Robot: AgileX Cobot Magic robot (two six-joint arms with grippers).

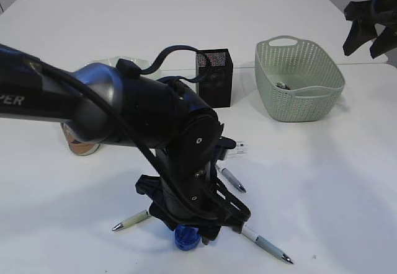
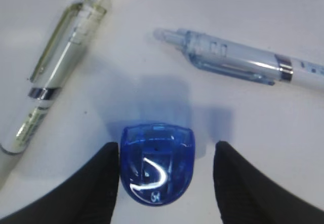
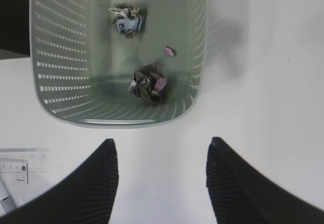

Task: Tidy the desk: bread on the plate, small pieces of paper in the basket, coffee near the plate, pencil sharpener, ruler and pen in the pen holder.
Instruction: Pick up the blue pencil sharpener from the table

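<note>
Two crumpled paper pieces (image 3: 147, 86) are held in the basket (image 3: 195, 41). The blue pencil sharpener (image 2: 157, 162) is straddled on the worktop (image 1: 322, 181) by the lowered left gripper (image 2: 164, 176), jaws released. The right gripper (image 3: 159, 183), jaws parted, is hung above.

Translucent blue pencil sharpener (image 2: 156, 163) lies on the table between two pens (image 2: 50, 67).

White table (image 1: 322, 181), carrying a blue pencil sharpener (image 2: 156, 162) between the left gripper's (image 2: 164, 176) spread fingers, a green-tinted pen (image 2: 55, 67) ahead to its left, a blue-tinted pen (image 2: 238, 64) ahead to its right. Farther off: black mesh pen holder (image 1: 214, 75), green basket (image 1: 299, 79), clear ruler (image 3: 23, 165).
</note>
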